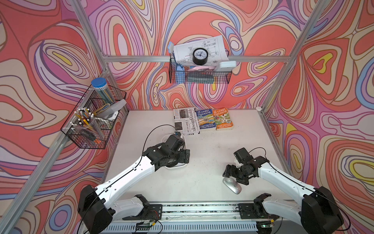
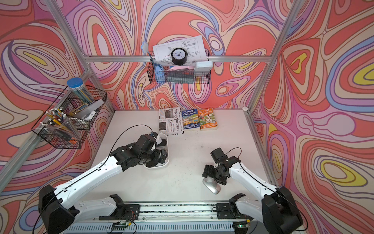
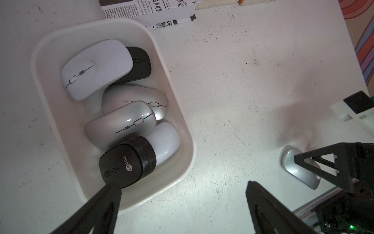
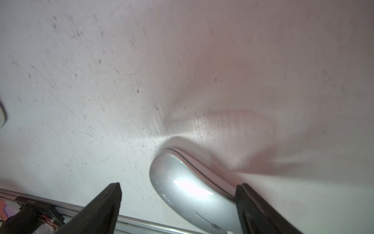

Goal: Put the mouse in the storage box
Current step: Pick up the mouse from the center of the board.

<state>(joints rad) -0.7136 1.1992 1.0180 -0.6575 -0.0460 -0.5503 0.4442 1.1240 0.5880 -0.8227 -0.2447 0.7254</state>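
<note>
A silver mouse (image 1: 232, 185) (image 2: 211, 186) lies on the white table near the front right. My right gripper (image 1: 235, 179) (image 4: 179, 187) is lowered over it, open, its fingers on either side. Neither finger (image 4: 249, 200) touches the mouse yet. The white storage box (image 1: 176, 166) (image 3: 185, 121) sits left of centre and holds several mice, among them a black one (image 3: 125, 162). My left gripper (image 1: 185, 156) (image 3: 183, 185) hovers open over the box's near end, holding nothing.
A folded newspaper (image 1: 185, 121) and two books (image 1: 214, 119) lie at the table's back edge. Black wire baskets hang on the left wall (image 1: 91, 119) and the back wall (image 1: 200, 77). An aluminium rail (image 1: 202, 208) runs along the front.
</note>
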